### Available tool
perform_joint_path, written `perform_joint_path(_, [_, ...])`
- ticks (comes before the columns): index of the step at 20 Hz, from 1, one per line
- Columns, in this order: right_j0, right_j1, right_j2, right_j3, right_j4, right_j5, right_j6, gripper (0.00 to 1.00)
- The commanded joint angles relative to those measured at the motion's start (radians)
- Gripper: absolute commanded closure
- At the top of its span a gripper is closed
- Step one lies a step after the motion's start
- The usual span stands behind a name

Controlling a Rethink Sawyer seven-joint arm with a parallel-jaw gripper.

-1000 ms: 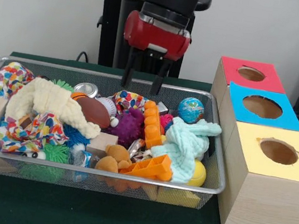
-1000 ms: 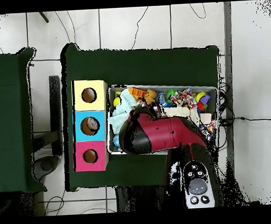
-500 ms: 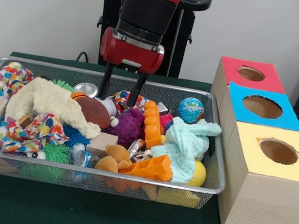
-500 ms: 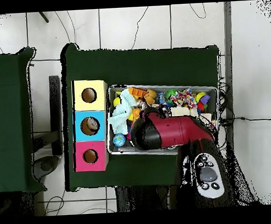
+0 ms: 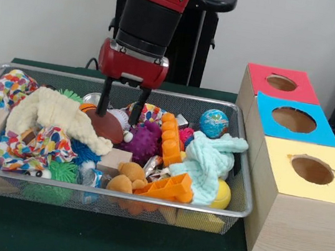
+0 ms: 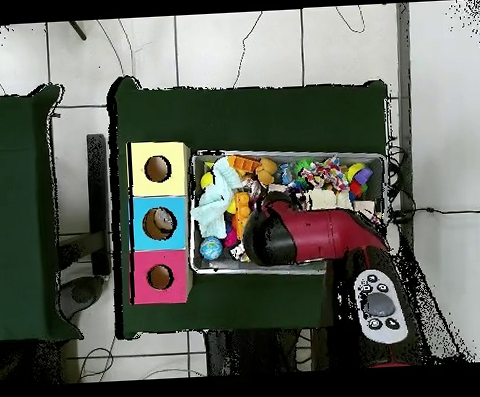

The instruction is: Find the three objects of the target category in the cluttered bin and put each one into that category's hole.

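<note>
The wire mesh bin point(image 5: 144, 198) is full of toys and cloths; it also shows in the overhead view point(image 6: 282, 153). My gripper point(image 5: 117, 115) is open and above the toys in the bin's far middle. Its fingers point(image 5: 103, 104) hover just above a white baseball point(image 5: 120, 118) and a brown football point(image 5: 105, 126). A wrinkly bluish see-through plastic piece point(image 5: 91, 176) lies at the front rim. Another glinting piece point(image 5: 153, 168) sits beside the teddy bear. The blue-topped box's hole point(image 5: 294, 119) is at the right, and shows in the overhead view point(image 6: 159, 223). In the overhead view the red arm point(image 6: 301, 235) hides the gripper.
A metal tin point(image 5: 97, 99) and a globe ball point(image 5: 214, 122) lie at the bin's back. A purple spiky ball point(image 5: 143, 142), orange pieces point(image 5: 171, 140), a mint cloth point(image 5: 206, 160) and a cream cloth point(image 5: 52, 114) fill the middle. Red-topped point(image 5: 281, 83) and yellow-topped point(image 5: 312, 170) boxes flank the blue one.
The arm has moved left in the front view and come down, so the open fingers now hover just above the baseball and football.
</note>
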Motion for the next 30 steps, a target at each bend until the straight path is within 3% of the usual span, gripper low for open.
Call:
perform_joint_path(1, [-0.006,0.047,-0.028,-0.051,-0.064,-0.126,0.114,0.0])
perform_joint_path(10, [-0.038,0.088,-0.011,-0.041,-0.024,-0.244,0.13,0.0])
perform_joint_path(14, [-0.051,0.134,0.018,-0.058,-0.006,-0.216,0.115,0.0])
perform_joint_path(18, [-0.118,0.148,0.118,-0.03,-0.006,-0.16,0.077,0.0])
perform_joint_path(25, [-0.076,0.183,0.073,-0.063,0.009,-0.129,0.086,0.0])
perform_joint_path(30, [-0.145,0.18,0.162,-0.023,0.017,-0.111,0.07,0.0])
